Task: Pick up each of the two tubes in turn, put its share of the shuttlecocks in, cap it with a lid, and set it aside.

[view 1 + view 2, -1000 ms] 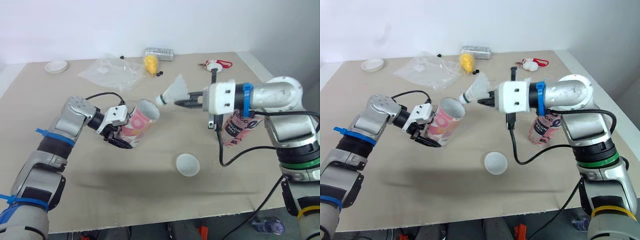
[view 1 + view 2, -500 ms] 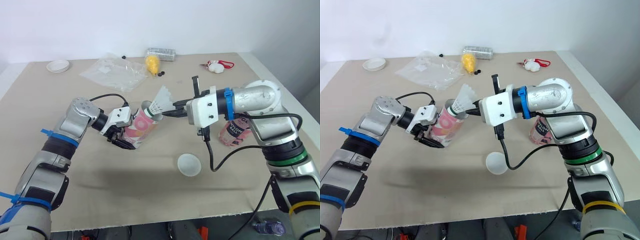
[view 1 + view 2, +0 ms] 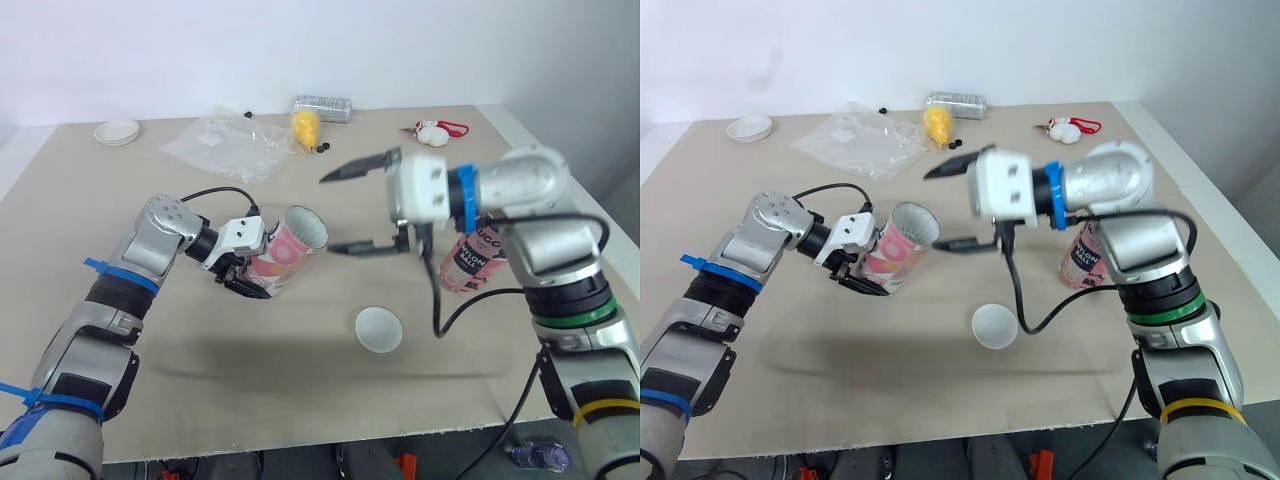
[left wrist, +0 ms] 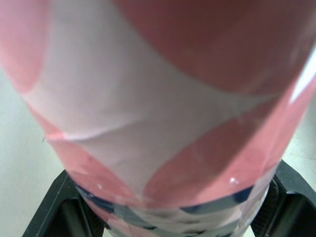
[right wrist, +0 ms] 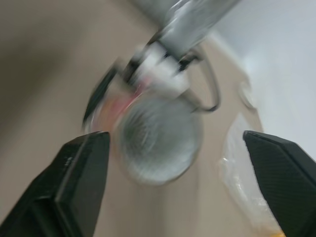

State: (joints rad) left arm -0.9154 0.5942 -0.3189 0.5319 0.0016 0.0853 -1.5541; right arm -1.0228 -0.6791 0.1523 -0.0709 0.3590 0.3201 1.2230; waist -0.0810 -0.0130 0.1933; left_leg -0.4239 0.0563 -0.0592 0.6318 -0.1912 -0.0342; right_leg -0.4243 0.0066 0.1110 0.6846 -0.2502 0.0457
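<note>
tube [image 3: 285,255]: smooth, glossy pink-and-white printed wrap
lid [image 3: 378,329]: smooth white plastic
bag [image 3: 225,143], upper left of the frame: clear, crinkled, shiny plastic film
table [image 3: 200,360]: matt beige surface

Lid [image 3: 378,329] between left tube [image 3: 288,248] and right tube [image 3: 468,266]

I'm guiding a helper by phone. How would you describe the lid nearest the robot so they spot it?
On the beige table, look at the bare stretch toward the near edge, between the tilted pink tube and the upright tube. A small round white lid lies there alone. The other white lid sits at the far left corner.
</note>
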